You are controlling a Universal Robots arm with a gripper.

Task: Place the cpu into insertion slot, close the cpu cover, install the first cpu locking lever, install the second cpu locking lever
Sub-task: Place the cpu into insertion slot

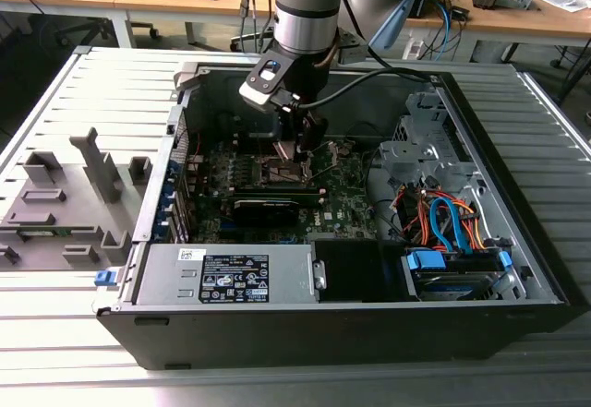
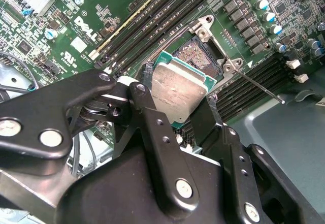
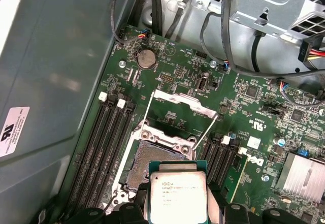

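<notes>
My gripper (image 1: 301, 154) is down inside the open computer case, over the motherboard. It is shut on the cpu (image 2: 177, 89), a silvery square chip with a green edge, clamped by its sides between the two black fingers (image 2: 144, 107). In both wrist views the cpu (image 3: 177, 196) hangs tilted just above and partly over the insertion slot (image 3: 152, 158), a dark square socket with a metal rim (image 2: 199, 56). The cpu cover (image 3: 185, 103) stands open on the far side of the socket. Two thin locking levers (image 3: 207, 131) are swung up beside it, and one shows as a rod (image 2: 259, 87).
Long black memory slots (image 3: 101, 148) flank the socket on both sides. A black card (image 1: 268, 206) and the power supply (image 1: 231, 278) lie nearer the case front. A drive cage (image 1: 416, 153) and coloured cables (image 1: 443, 222) fill the exterior view's right; a grey fixture (image 1: 65, 204) sits at its left.
</notes>
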